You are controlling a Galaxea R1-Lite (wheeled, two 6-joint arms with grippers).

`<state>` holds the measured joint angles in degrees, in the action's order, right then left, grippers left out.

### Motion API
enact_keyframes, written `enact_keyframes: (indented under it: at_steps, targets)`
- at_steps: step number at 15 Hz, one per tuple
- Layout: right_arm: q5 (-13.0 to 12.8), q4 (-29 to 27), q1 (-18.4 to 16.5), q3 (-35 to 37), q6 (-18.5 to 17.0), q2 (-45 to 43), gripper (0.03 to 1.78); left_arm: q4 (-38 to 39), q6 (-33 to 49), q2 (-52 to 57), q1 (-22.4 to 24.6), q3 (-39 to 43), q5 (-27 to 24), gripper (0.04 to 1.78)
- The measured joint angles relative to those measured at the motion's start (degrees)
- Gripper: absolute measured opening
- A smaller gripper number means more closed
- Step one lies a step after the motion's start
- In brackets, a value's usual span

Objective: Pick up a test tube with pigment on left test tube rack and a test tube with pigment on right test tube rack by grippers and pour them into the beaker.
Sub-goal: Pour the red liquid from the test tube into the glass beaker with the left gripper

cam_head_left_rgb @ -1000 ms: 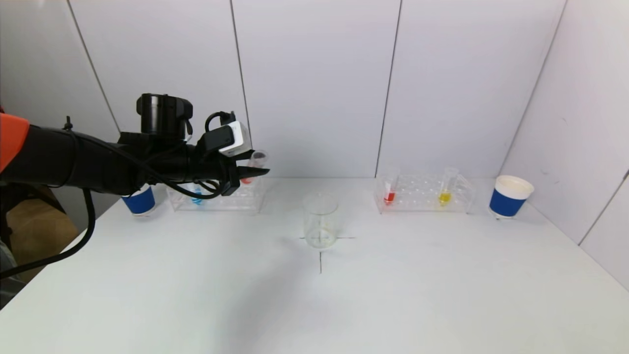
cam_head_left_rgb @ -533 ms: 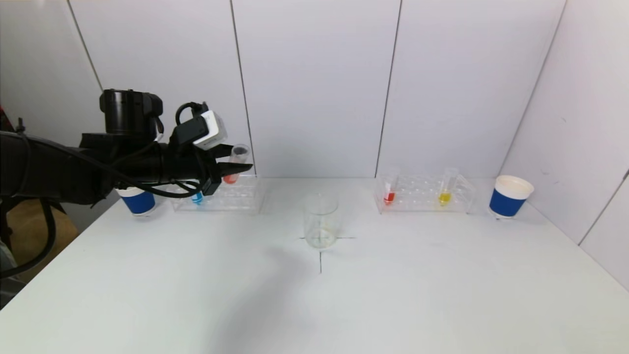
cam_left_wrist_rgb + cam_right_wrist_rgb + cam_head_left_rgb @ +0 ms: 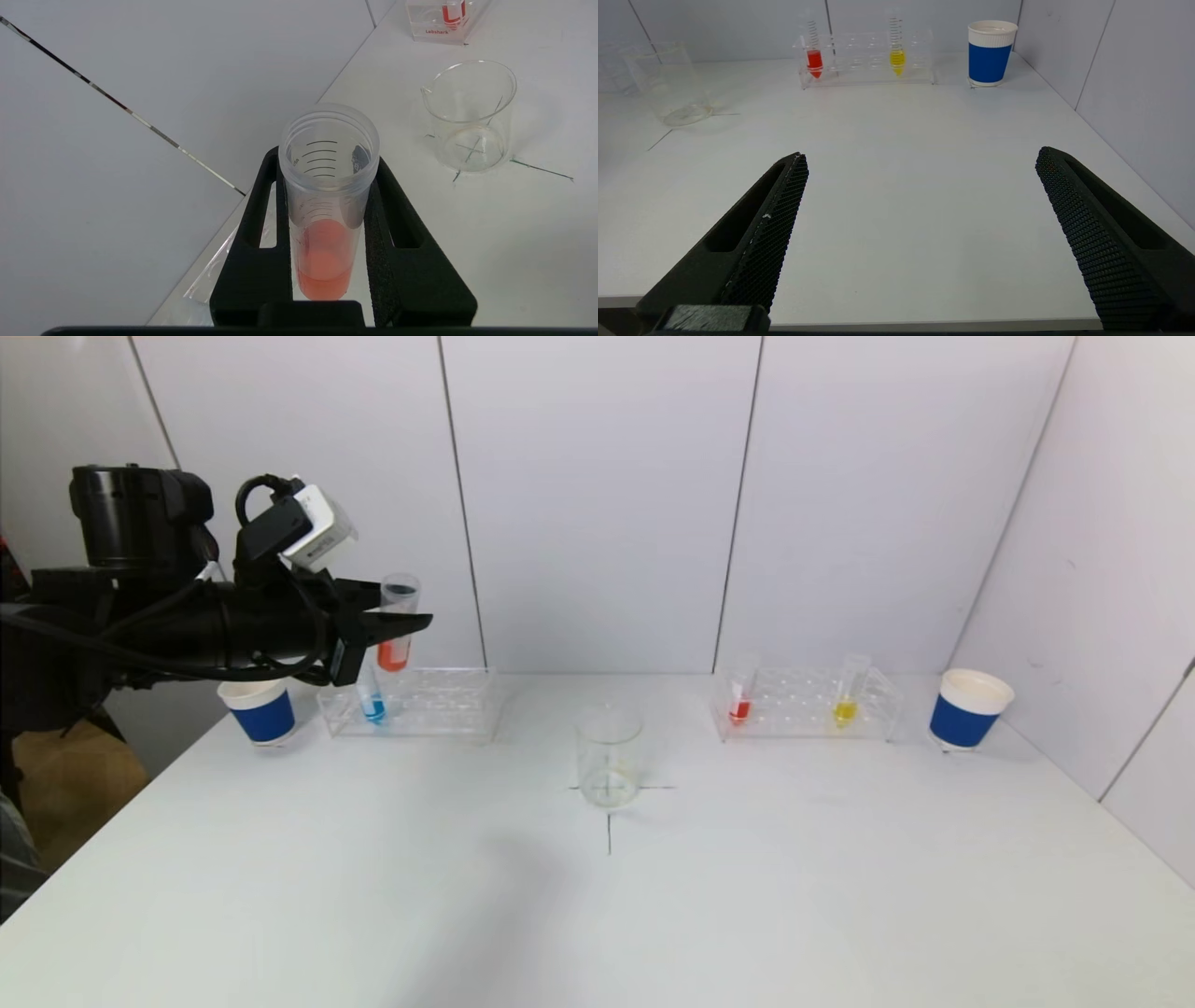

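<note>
My left gripper [image 3: 401,623] [image 3: 327,161] is shut on an upright test tube of orange-red pigment [image 3: 396,627] [image 3: 325,219], held in the air above the left test tube rack [image 3: 439,705]. That rack also holds a blue-pigment tube [image 3: 372,702]. The empty glass beaker [image 3: 609,755] [image 3: 469,116] [image 3: 668,84] stands at the table's middle, on a drawn cross. The right test tube rack [image 3: 803,703] [image 3: 868,58] holds a red-pigment tube [image 3: 740,702] [image 3: 814,58] and a yellow-pigment tube [image 3: 847,698] [image 3: 897,56]. My right gripper [image 3: 920,161] hangs open over the table's near right edge, out of the head view.
A blue-banded paper cup [image 3: 261,709] stands left of the left rack. Another such cup [image 3: 967,708] [image 3: 990,52] stands right of the right rack. White wall panels close the back and the right side of the white table [image 3: 747,896].
My left gripper has lifted the orange-red tube up out of the left rack and drawn it leftward. The right gripper has not moved.
</note>
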<state>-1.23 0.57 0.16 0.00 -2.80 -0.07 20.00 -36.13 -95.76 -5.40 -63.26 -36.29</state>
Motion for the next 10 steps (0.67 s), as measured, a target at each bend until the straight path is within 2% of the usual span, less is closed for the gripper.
enact_keyframes:
  at_steps: [5,10]
  targets:
    - [0.0,0.0,0.0,0.0,0.0,0.0,1.77,0.0,0.1,3.4,0.2,3.9,0.0,0.46]
    - [0.0,0.0,0.0,0.0,0.0,0.0,1.77,0.0,1.5,4.1,0.7,3.9,-0.1,0.46]
